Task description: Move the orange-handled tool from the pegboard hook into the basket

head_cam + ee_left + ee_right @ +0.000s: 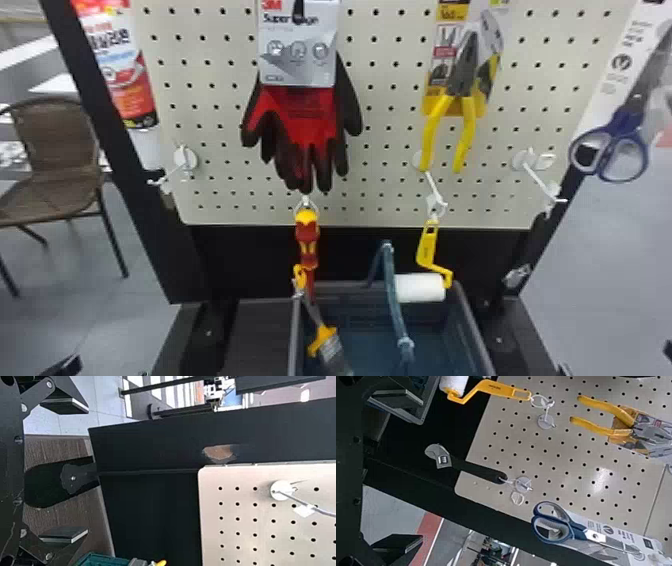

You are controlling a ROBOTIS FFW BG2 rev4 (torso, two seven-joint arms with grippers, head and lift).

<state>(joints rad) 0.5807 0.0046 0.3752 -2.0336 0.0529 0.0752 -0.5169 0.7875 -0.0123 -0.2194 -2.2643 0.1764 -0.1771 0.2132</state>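
Jaws wide, left gripper (107, 369) and right gripper (617, 361) sit low, the orange-handled tool (325, 335) slanting down rightward into the basket (472, 326), grey end lowest.

A brown woven chair (62, 135) with slim dark legs stands at the left on a grey floor (105, 260) marked by thin seams. Behind it are flat white surfaces (57, 83), too blurred to name. The floor also spreads to the right, where a red stripe (430, 524) runs beside a white line (434, 538).
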